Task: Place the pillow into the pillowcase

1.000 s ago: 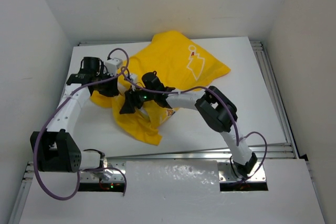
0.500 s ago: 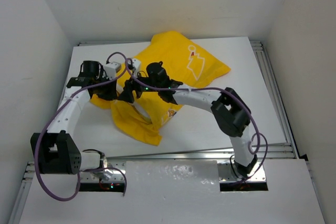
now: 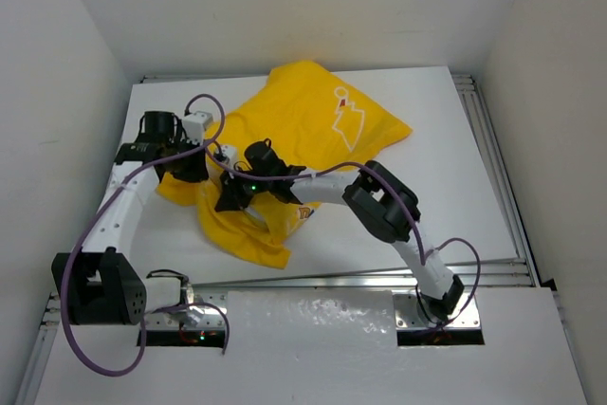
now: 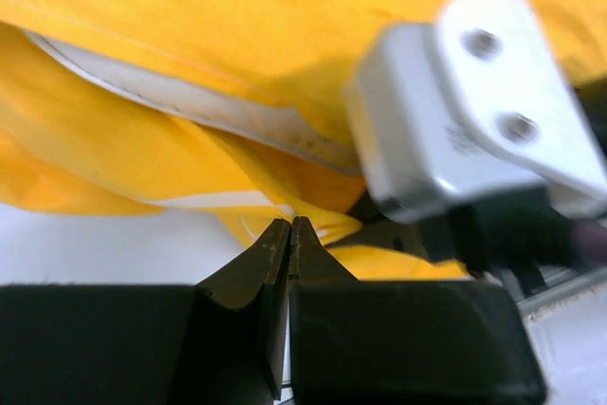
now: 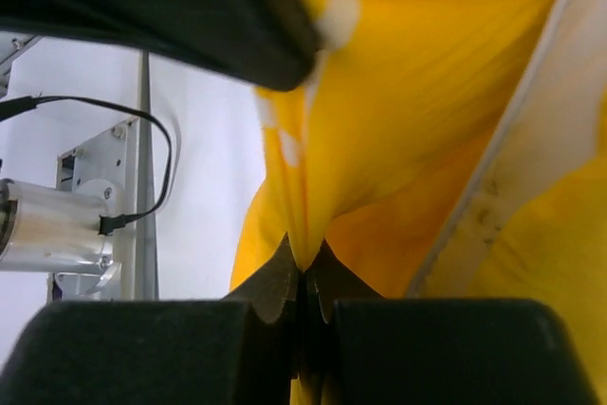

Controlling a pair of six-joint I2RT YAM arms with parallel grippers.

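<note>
The white table (image 3: 455,187) carries the pillowcase (image 3: 313,125), lying crumpled from centre to left. Its far part is puffed, its near part hangs in loose folds. The pillow cannot be made out as a separate item. The right gripper (image 5: 303,267) is clamped on a fold of the yellow fabric. The left gripper (image 4: 289,230) sits at the case's left edge, fingertips pressed together. Whether cloth is caught there cannot be told.

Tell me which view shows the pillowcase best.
Top external: nearly the whole pillowcase shows, outline and print included. The left wrist and right wrist views show it only as close-up yellow folds and a pale seam edge.
</note>
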